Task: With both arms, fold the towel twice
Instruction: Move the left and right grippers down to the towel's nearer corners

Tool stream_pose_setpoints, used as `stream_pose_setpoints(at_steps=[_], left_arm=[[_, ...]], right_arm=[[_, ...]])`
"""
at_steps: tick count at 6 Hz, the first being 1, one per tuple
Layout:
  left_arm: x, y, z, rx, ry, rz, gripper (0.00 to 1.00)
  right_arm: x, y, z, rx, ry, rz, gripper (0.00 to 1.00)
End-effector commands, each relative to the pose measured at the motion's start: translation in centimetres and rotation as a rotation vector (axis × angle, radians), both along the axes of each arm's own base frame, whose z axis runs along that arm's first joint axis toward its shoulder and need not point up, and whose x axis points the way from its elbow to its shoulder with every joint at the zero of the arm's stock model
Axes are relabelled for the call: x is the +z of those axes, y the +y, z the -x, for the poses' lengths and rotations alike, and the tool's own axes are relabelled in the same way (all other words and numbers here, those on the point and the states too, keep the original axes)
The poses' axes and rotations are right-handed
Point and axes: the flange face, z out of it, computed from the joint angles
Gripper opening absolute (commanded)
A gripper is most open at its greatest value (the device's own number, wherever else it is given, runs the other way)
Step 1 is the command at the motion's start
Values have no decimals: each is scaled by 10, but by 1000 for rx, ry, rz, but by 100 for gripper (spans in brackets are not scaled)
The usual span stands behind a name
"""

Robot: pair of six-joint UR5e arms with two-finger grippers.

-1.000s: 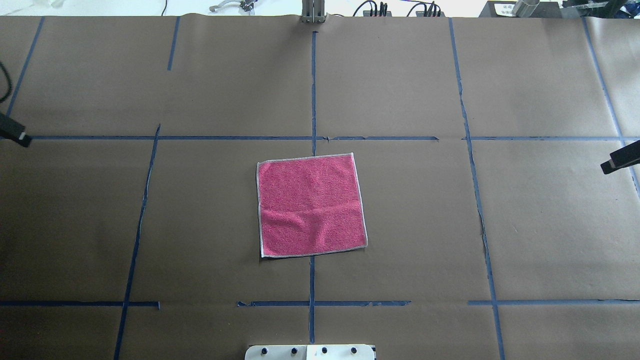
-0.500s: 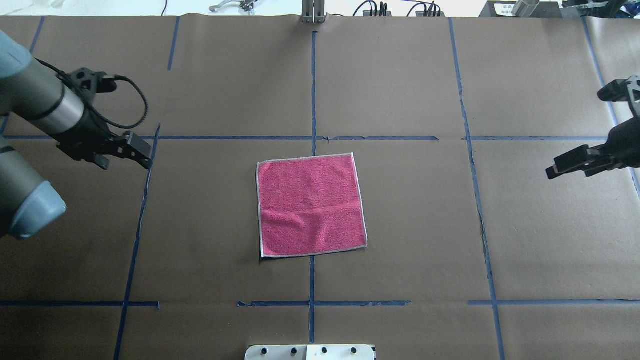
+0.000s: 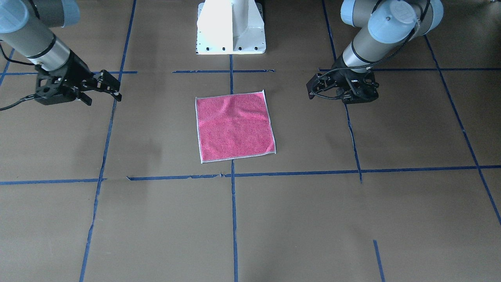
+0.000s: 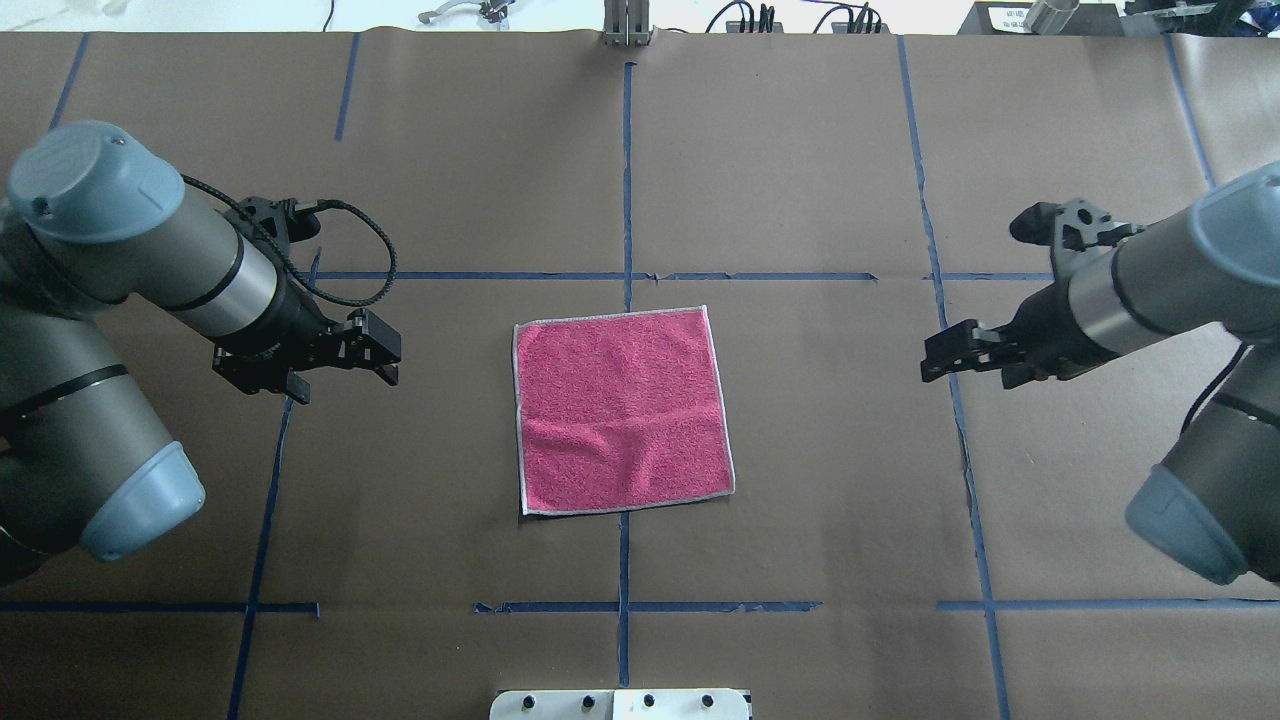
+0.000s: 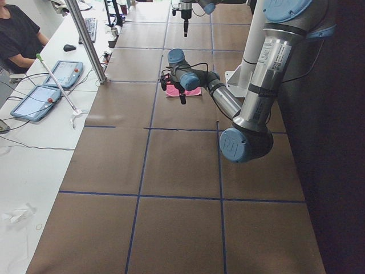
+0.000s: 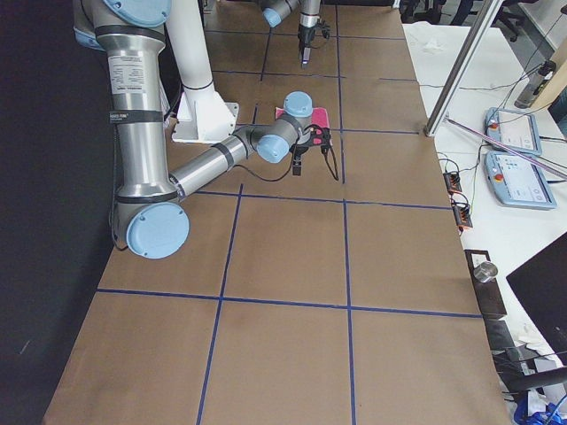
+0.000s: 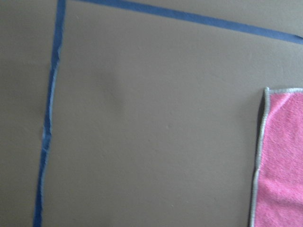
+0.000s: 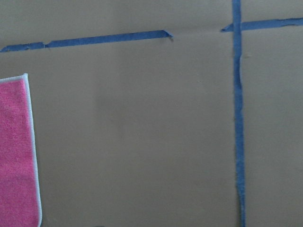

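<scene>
The towel (image 4: 622,410) lies flat and unfolded at the table's middle, pink face up, with a slight wrinkle near the robot's side. It also shows in the front view (image 3: 234,127). My left gripper (image 4: 388,358) hovers open and empty to the towel's left, a clear gap away; in the front view it is on the right (image 3: 312,90). My right gripper (image 4: 928,360) hovers open and empty to the towel's right, farther off; in the front view it is on the left (image 3: 116,88). Each wrist view shows only an edge of the towel (image 7: 281,161) (image 8: 16,151), no fingers.
Brown paper with blue tape lines (image 4: 625,180) covers the table. The white pedestal base (image 3: 231,27) stands at the robot's side. An aluminium post (image 5: 85,40), tablets (image 5: 34,103) and a seated operator (image 5: 17,37) are at the far edge.
Both arms have swung in from the table's sides toward the towel, the left one closer. The towel has not moved.
</scene>
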Motion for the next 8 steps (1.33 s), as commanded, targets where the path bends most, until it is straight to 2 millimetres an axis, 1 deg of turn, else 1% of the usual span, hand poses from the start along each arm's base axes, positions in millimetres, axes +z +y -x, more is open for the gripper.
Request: stream_pose_setpoints(at_steps=[1, 2, 3, 4, 5, 7, 8], left_arm=[[-24, 32, -52, -96, -32, 19, 100], [-31, 50, -73, -122, -38, 42, 100], [-32, 59, -84, -133, -46, 46, 100], [-32, 61, -87, -144, -52, 42, 100], [-31, 65, -91, -136, -55, 43, 100], [-33, 67, -91, -138, -50, 46, 100], [-35, 67, -91, -138, -47, 44, 100]], right_arm=[[-43, 47, 89, 63, -12, 51, 98], [-61, 70, 133, 83, -10, 47, 93], [-89, 72, 165, 111, 17, 131, 94], [-100, 83, 193, 153, 41, 228, 94], [-91, 95, 211, 228, 65, 240, 93], [-84, 90, 228, 299, 81, 299, 86], [-71, 88, 235, 315, 105, 315, 85]])
